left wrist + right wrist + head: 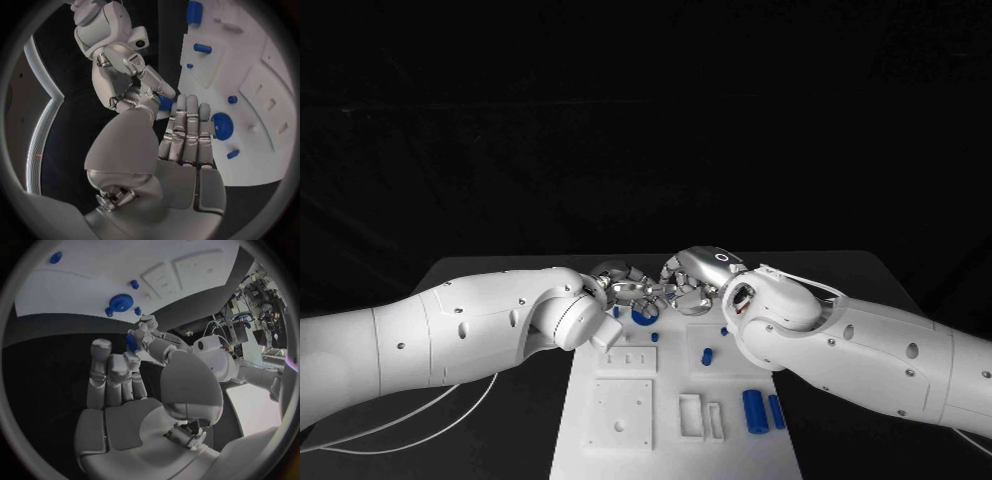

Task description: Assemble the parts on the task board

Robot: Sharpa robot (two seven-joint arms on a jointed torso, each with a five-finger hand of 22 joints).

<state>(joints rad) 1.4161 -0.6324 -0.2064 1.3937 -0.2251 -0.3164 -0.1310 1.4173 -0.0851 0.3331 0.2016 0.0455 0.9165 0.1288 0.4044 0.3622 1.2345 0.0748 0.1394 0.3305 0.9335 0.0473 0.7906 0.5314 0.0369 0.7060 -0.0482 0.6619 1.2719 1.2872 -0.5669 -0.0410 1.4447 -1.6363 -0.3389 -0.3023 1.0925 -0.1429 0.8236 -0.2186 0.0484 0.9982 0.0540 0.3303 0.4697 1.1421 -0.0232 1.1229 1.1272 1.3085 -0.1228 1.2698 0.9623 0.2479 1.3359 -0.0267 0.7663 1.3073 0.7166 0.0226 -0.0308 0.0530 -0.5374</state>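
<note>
A: The left hand (620, 285) and the right hand (687, 282) meet fingertip to fingertip above the far end of the white board (635, 440), which lies on the black bench (488, 270).

B: And what is between them?

A: A small blue part (165, 103). In the left wrist view the right hand's fingers (145, 86) close around it, just past the left hand's straightened fingers (187, 127). In the right wrist view the same blue piece (132, 341) sits at the left hand's fingertips (145, 330). Which hand carries its weight cannot be told for sure; both touch it.

B: The other pieces?

A: A blue gear (645, 316) stands on the board directly under the two hands. A short blue peg (707, 355) lies nearer the middle, toward the right arm. Two blue cylinders (763, 410) lie side by side at the board's right edge, close to the robot. Beside them are two hollow white rectangular frames, and a square raised plate (620, 413) takes up the near left of the board.

B: Any writing or brand marks?

A: None can be read on the board, the parts or the arms.
</note>
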